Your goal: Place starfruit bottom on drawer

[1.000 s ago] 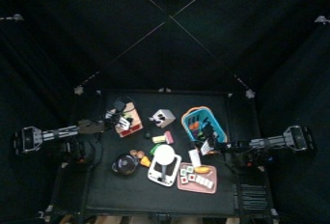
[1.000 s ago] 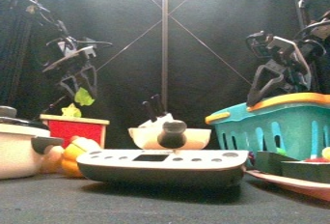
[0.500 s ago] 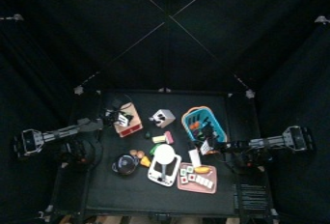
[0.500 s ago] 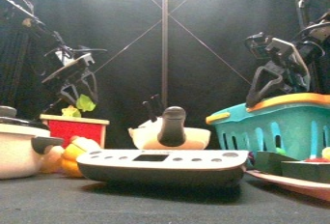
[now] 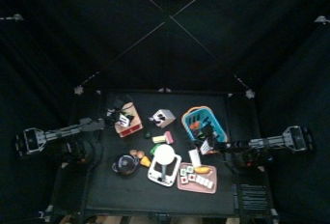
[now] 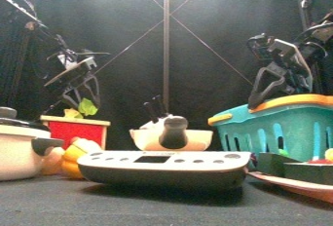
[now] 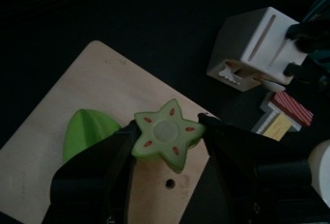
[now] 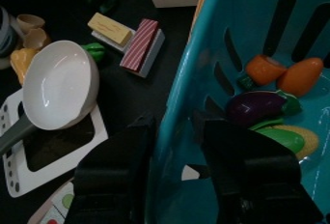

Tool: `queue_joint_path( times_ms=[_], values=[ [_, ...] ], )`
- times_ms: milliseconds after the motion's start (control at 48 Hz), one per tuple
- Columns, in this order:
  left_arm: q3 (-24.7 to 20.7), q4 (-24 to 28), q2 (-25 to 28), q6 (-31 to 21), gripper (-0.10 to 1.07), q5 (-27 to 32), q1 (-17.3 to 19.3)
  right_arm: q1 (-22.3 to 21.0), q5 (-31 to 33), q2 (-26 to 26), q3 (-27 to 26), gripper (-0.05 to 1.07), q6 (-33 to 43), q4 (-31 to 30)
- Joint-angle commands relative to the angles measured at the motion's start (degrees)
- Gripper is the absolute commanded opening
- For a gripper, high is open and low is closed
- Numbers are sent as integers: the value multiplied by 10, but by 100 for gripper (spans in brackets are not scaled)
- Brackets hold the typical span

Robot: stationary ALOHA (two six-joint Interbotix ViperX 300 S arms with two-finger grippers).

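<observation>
Left wrist view puts you right over the action: your left gripper (image 7: pixel 165 160) has its jaws clamped on the starfruit bottom (image 7: pixel 169 133), a green star-shaped piece, held directly above the flat top of the drawer (image 7: pixel 91 102). A second, lighter green piece (image 7: pixel 88 136) already lies on that top, just beside the star. Past the drawer's edge you can see a white box (image 7: pixel 258 42) and a small striped block (image 7: pixel 287 107).

From the front, the starfruit bottom (image 6: pixel 86 107) hangs in the left gripper (image 6: pixel 81 98) just above the drawer (image 6: pixel 77 130), at about 10 o'clock from the white scale (image 6: pixel 164 162) in the foreground. You cannot tell from here whether the piece touches the top.

From above, the drawer (image 5: pixel 125 122) sits at roughly 10 o'clock on the table (image 5: pixel 96 155), with the left arm reaching in over it.

Your right gripper (image 8: pixel 180 175) rests at the table's 3 o'clock side with its jaws spread, holding nothing, over the rim of the teal basket (image 8: pixel 245 35), which holds toy vegetables.
</observation>
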Motion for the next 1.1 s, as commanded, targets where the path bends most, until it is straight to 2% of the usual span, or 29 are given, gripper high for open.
queue_joint_path(
  times_ms=[0,167,438,1083],
  values=[
    [-5,1,1,-2,79,2,1,-4,1,-2,-4,75,0,-1],
    [-5,1,1,-1,80,3,0,-4,0,-2,-4,75,0,0],
    [-5,-3,1,-1,90,4,0,-4,1,-2,-3,75,0,0],
    [-18,-4,-7,-2,90,-1,-4,-4,1,-1,-1,75,0,1]
  ],
)
